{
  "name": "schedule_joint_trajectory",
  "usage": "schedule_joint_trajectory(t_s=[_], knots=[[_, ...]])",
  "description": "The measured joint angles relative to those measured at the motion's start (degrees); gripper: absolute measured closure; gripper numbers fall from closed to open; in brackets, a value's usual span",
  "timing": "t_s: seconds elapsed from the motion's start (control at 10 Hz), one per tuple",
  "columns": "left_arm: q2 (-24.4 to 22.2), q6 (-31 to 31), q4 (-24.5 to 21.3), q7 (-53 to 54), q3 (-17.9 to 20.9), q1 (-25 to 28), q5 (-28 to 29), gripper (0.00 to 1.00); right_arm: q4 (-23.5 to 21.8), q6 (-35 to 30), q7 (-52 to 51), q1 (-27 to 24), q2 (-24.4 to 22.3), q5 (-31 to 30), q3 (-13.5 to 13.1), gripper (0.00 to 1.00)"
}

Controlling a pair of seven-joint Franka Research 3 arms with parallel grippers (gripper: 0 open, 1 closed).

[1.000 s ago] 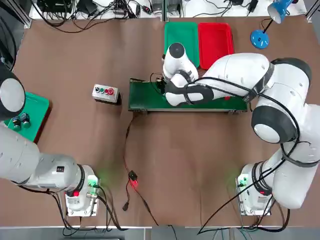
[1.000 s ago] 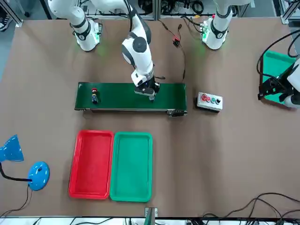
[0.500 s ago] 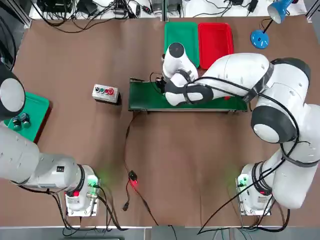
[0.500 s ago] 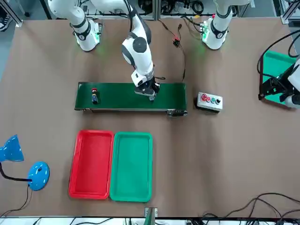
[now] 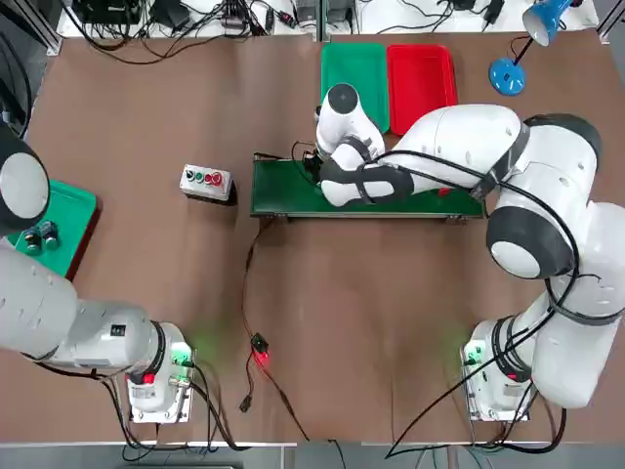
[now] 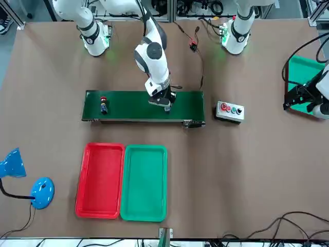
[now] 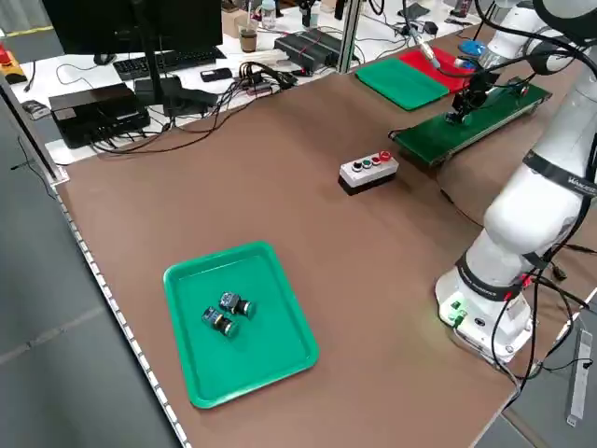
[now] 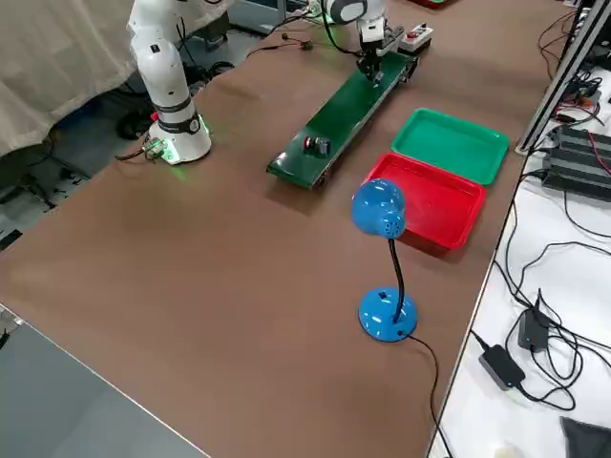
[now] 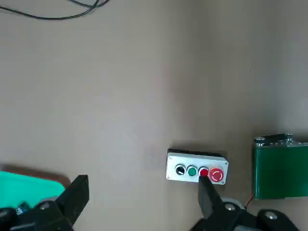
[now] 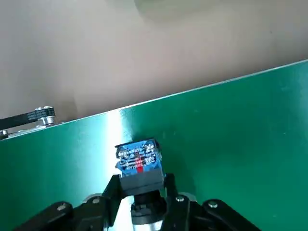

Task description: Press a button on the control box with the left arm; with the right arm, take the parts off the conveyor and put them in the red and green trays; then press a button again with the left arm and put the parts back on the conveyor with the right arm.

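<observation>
On the conveyor [image 10: 231, 125], red-capped part [image 10: 138, 163] lying on its side.

No legible text, brand, number or sign found — the small blue-and-red printed label [image 10: 138, 156] on the part carries markings too fine to read.

The right arm reaches forward and across toward the middle of the surface, its wrist bent down so that the right end effector [image 6: 165, 104] points at the surface, fingers [image 10: 111, 195] drawn close together. The left arm is folded back at the robot's far left, its left end effector [image 9: 139, 202] held high with fingers [image 9: 74, 195] spread wide.
</observation>
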Motion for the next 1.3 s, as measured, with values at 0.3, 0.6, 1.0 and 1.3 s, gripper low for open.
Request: schedule_joint_trajectory(t_s=[0.3, 0.6, 1.0, 1.3], knots=[[0.04, 0.00, 0.00, 0.06, 0.04, 0.81, 0.00, 0.00, 0.06, 0.00, 0.04, 0.01, 0.00, -0.02, 0.00, 0.50], [0.09, 0.00, 0.00, 0.06, 0.00, 0.79, 0.00, 0.00, 0.08, 0.00, 0.05, 0.01, 0.00, -0.18, -0.01, 0.44], [0.13, 0.00, 0.00, 0.06, 0.00, 0.79, 0.00, 0.00, 0.33, -0.45, -2.20, -0.13, 0.00, -0.66, -0.70, 0.00], [0.20, -0.03, -0.01, 0.06, -0.02, 0.77, 0.00, 0.00, 2.12, -3.11, -7.39, -2.70, -0.28, -0.72, -1.55, 0.00]])
